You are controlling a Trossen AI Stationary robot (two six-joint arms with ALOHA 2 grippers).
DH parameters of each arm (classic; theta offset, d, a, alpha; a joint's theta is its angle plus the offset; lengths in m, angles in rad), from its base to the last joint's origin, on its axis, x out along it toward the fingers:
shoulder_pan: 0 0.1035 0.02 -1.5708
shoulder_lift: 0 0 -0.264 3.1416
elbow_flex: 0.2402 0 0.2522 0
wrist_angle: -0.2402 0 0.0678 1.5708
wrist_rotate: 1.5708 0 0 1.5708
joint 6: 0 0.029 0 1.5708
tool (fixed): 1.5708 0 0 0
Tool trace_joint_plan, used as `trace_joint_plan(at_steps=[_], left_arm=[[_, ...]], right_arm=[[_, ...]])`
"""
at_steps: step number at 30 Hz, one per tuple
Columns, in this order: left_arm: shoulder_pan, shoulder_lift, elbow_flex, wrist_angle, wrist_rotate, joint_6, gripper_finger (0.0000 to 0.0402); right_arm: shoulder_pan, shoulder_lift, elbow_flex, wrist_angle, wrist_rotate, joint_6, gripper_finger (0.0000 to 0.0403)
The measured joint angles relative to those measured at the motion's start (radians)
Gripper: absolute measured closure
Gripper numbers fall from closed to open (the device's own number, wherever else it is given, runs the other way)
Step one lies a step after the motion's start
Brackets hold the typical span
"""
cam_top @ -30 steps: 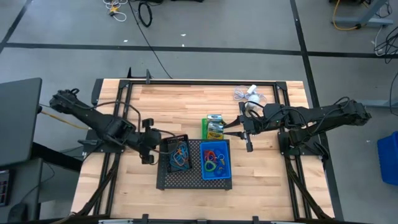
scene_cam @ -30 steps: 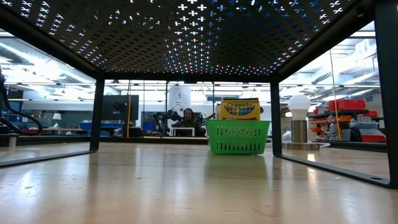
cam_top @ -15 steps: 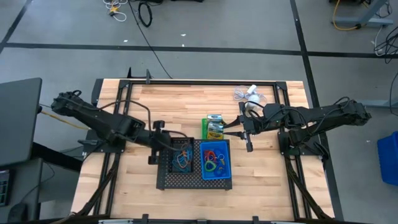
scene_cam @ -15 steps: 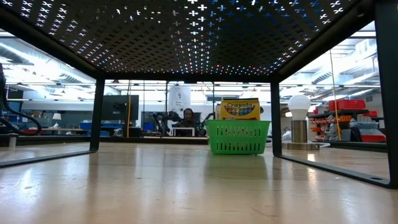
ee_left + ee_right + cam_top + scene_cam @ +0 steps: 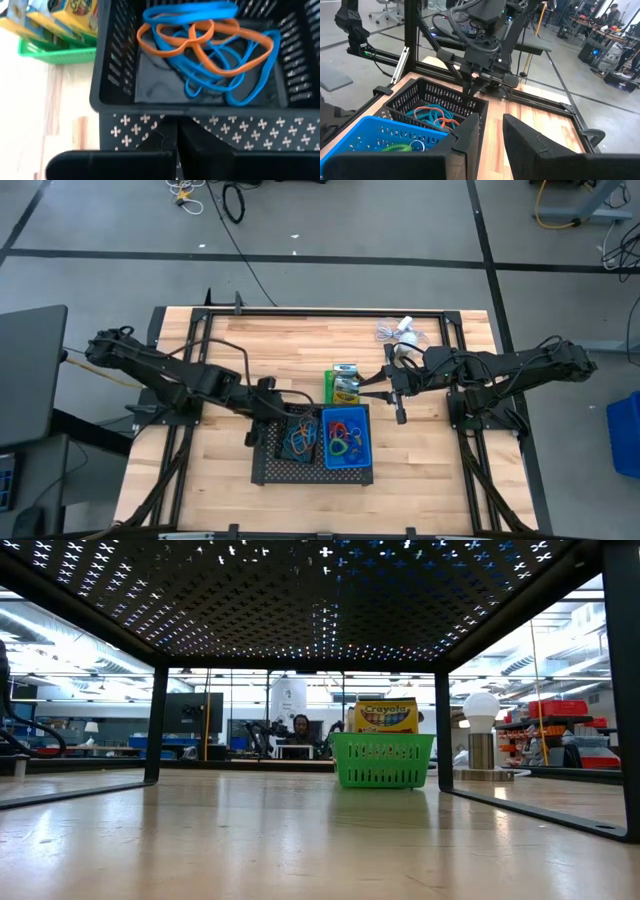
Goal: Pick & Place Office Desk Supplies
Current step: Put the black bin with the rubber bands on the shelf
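A small black bin [image 5: 300, 435] holding blue and orange rubber-band loops [image 5: 210, 55] stands on the black mesh tray [image 5: 300, 470], close beside a blue bin [image 5: 347, 438] of coloured loops. My left gripper [image 5: 268, 418] is shut at the black bin's left side. A green bin [image 5: 344, 385] holding the yellow crayon box [image 5: 386, 715] rests on the table beyond the tray. My right gripper [image 5: 400, 408] hovers open to the right of the green bin and holds nothing. My left gripper [image 5: 177, 145] sits with its shut fingers [image 5: 165, 137] at the foot of the black bin's left outer wall [image 5: 190, 107], slanting down from the table's left. The bin stands upright on the mesh tray. The fingertips themselves cover the exact spot of touch.
A white mini fan [image 5: 404, 330] stands near the table's far right; its round head [image 5: 481, 708] shows to the right of the green bin. A black metal frame [image 5: 200, 320] rims the table. Bare wood lies along the far side and at the near left.
My left gripper has moved toward the table's right, staying shut. The black bin has slid right along the mesh tray ahead of it and now stands close beside the blue bin, still upright.
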Motion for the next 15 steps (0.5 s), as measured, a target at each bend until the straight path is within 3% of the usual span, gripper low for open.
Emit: trace_joint_plan(at_steps=[5,15], left_arm=[[-0.001,-0.008,0.0,-0.062,-0.025,-0.034,0.0401],[-0.041,-0.009,0.0,0.0,0.082,-0.063,0.0401]], right_arm=[[0.0,0.0,0.0,0.001,0.0,0.008,0.0307],[0.0,0.0,0.0,0.0,0.0,0.008,0.0307]])
